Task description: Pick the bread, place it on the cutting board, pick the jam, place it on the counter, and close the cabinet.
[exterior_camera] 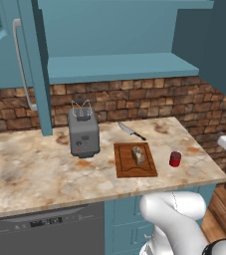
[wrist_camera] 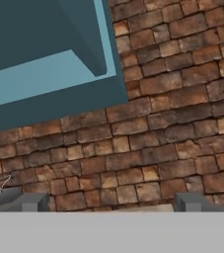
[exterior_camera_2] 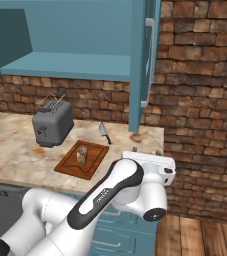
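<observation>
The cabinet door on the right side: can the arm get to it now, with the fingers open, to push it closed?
Probably yes. The cabinet door hangs open above the counter's end, nothing stands before it, and the open gripper holds nothing.

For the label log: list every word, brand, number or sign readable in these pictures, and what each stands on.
Small dark lettering on the robot arm's white link: too blurred to read.
Pale marks on the dishwasher's control strip: too small to read.
Toaster, jam, knife, cutting board: no text visible.
No legible text anywhere.
</observation>
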